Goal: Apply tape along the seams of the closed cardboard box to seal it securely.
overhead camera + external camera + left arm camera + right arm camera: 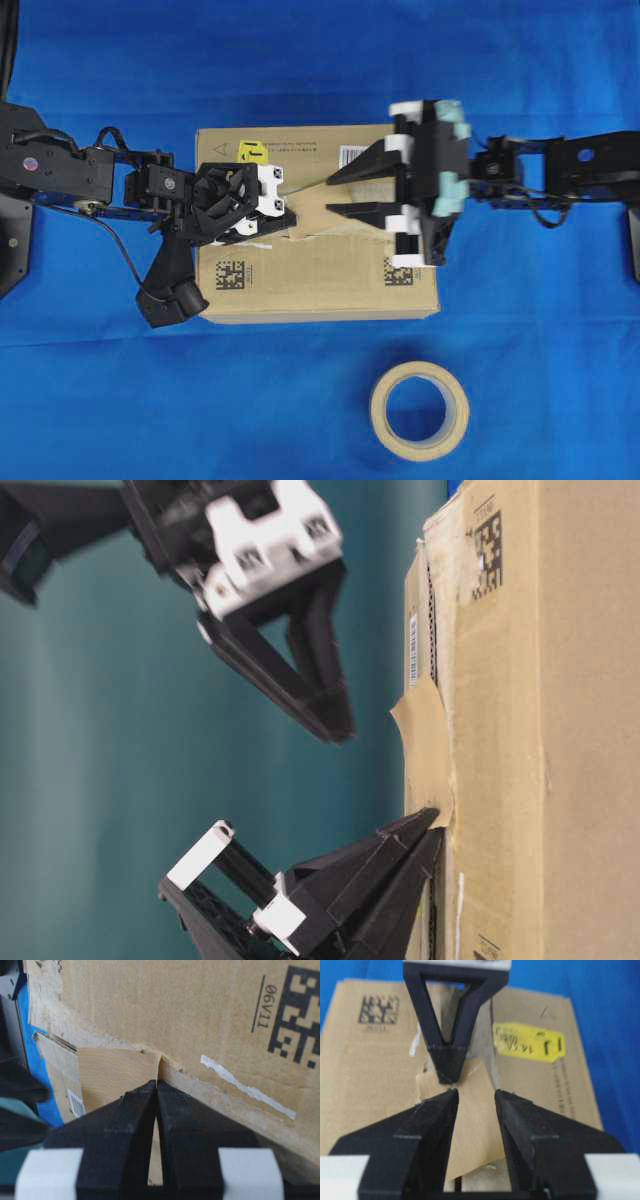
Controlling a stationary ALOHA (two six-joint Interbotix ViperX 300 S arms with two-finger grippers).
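Left pincer (pixel 156 1091) clenched, tip pinning tape (pixel 117 1077) on cardboard box (pixel 330 275); right pincer (pixel 475 1102) released above. Next: press tape flat over seams (pixel 310 186).

Overhead view looks straight down on the cardboard box (pixel 318 222) and the blue table (pixel 540 380), taking in both arms. Table-level view sits close and appears turned sideways, the box top standing vertical. Each wrist view looks along its own jaws at close range. All four share the tape (pixel 470 1125) at the box's middle.
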